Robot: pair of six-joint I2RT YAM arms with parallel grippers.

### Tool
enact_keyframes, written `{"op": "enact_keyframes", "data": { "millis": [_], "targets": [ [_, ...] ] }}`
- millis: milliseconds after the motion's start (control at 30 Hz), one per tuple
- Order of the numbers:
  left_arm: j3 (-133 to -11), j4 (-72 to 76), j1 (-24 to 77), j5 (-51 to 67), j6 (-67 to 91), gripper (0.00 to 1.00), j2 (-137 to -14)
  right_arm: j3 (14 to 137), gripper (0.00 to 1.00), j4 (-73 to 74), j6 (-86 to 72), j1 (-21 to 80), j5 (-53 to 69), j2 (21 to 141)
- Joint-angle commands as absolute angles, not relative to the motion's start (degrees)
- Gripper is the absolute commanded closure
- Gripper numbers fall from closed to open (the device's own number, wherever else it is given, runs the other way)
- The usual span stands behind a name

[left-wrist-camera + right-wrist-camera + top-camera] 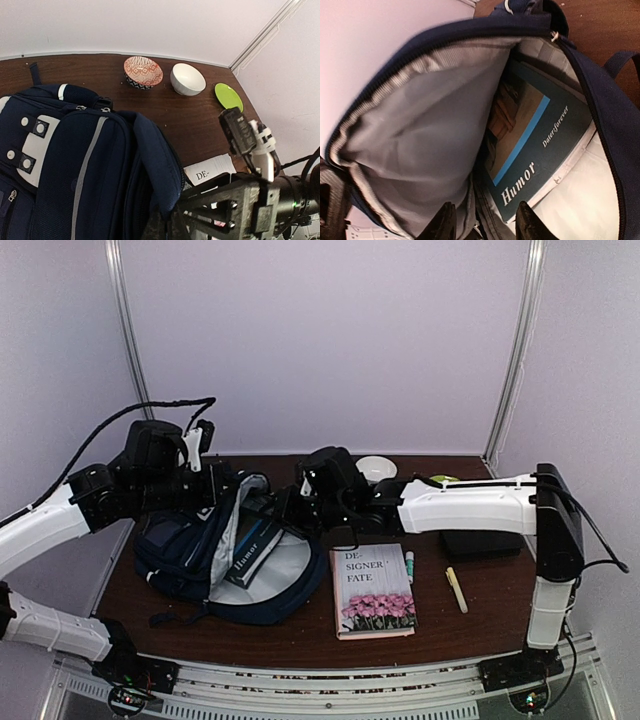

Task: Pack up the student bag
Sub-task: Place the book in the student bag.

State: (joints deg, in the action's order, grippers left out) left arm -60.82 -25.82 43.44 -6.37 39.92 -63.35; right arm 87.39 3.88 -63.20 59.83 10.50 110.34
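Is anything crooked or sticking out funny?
Yes. The Humor book sits slanted inside the open student bag, with its title end showing at the opening rather than tucked away. Nothing looks spilled or broken.

Both arms bent inward, left claw (162,227) apparently shut tight, right claw (485,210) with fingers apart.

2 white-shelled arms (465,505), black at the joints, trail black cables (160,406).
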Motion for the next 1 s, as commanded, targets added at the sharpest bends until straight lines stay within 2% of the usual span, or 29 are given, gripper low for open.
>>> {"op": "enact_keyframes", "data": {
  "millis": [0,167,467,967],
  "targets": [
    [-64.51,-19.6,42.89,-6.37,38.44,1.0,-63.15,87.34,0.66,6.53,-63.52,60.62,10.5,113.9],
    [-64.02,-18.79,42.91,-5.3,38.5,1.0,-63.02,89.19,0.74,9.31,-63.66,60.52,10.84,117.96],
    [-63.34,-17.34,42.89,-2.07,39.27,1.0,-63.42,93.39,0.7,8.58,-67.3,60.13,12.14,123.81],
    [-62.25,-13.62,44.49,3.14,43.0,1.0,-65.82,112.47,0.71,8.63,-71.44,60.04,15.54,135.97]
  ]
}}
